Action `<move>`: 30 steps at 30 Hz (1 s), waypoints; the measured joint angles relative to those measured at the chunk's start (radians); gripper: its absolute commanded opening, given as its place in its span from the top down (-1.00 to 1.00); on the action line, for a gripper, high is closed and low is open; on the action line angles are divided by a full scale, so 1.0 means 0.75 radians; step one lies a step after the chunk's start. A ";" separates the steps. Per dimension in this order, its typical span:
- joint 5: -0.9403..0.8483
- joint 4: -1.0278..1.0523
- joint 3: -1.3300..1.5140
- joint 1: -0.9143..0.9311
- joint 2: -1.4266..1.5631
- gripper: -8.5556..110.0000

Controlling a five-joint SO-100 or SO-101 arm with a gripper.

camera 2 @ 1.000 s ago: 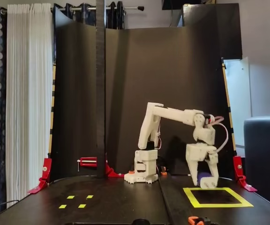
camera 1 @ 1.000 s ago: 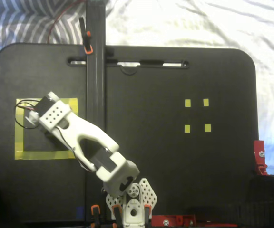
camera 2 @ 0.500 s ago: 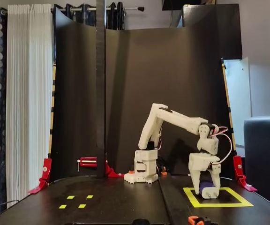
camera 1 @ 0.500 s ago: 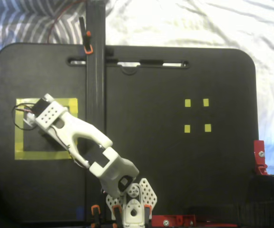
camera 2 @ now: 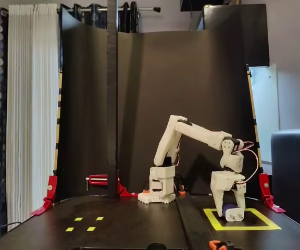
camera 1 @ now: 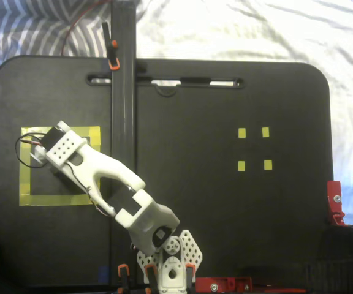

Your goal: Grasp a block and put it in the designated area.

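Note:
In a fixed view from the front, the dark blue block (camera 2: 228,210) rests on the black surface inside the designated area (camera 2: 264,227), a square of yellow tape at the right. My white gripper (camera 2: 226,212) points down over the block with its jaws spread, and a gap shows beside the left finger (camera 2: 215,200). From above in a fixed view, the gripper (camera 1: 46,158) sits over the taped square (camera 1: 24,177) at the left. The block is hidden under it there.
A flat black strip lies just right of the taped square, next to my arm. Four tiny yellow tape squares (camera 1: 254,149) mark the board's right half. Red clamps (camera 1: 334,202) hold the board's edges, and the arm's base (camera 1: 167,269) sits at the near edge.
The arm reached out and lowered the block from just above the square's far edge down onto the surface inside it. The jaws then spread apart from the block.

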 measured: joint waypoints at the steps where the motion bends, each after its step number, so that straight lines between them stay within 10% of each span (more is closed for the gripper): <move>1: 0.000 0.000 0.000 0.000 0.000 0.45; 30: 0.000 0.012 -0.002 0.000 0.000 0.27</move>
